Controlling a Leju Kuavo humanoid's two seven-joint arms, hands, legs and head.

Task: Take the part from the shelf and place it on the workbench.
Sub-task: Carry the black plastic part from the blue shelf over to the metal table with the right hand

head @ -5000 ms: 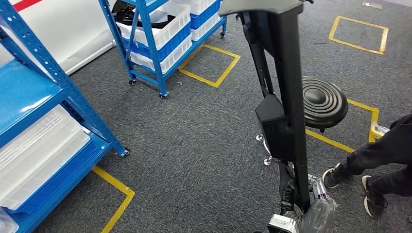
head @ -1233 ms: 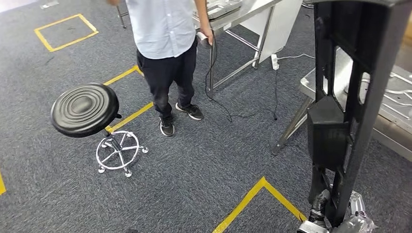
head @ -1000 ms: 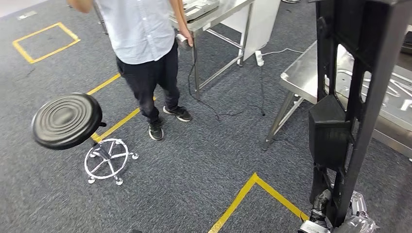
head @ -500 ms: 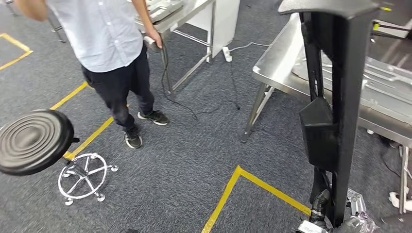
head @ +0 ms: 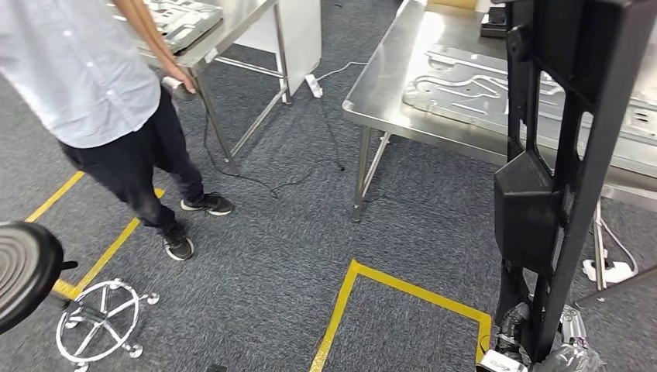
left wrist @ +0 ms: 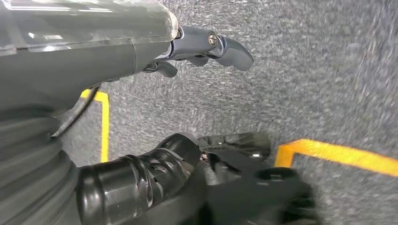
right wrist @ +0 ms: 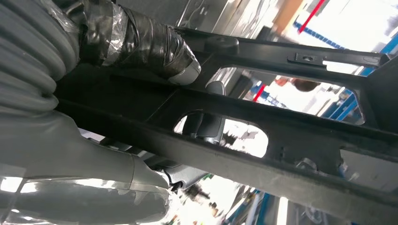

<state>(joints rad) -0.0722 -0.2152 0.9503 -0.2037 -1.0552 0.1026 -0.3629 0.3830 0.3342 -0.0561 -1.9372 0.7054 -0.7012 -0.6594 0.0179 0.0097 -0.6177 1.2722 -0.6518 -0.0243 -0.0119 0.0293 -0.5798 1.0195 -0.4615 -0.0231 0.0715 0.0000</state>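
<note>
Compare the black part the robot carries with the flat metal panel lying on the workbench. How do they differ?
The black part stands upright, gripped by the right hand; the metal panel lies flat on the workbench. The part is matte black, the panel shiny silver. Both have cut-out openings.

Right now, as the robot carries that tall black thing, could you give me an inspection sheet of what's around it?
Surface: steel workbench ahead, with flat metal panels lying on it.
Job's things: long black part held upright, not yet on the workbench.
Clutter: black stool on a wheeled base; a second steel table with a metal part on it.
Hands: right hand grips the black part; left hand hangs over the carpet, holding nothing.
Cables: black cable and a white power strip on the floor.
Surroundings: grey carpet with yellow tape lines; a person stands near the second table.
</note>
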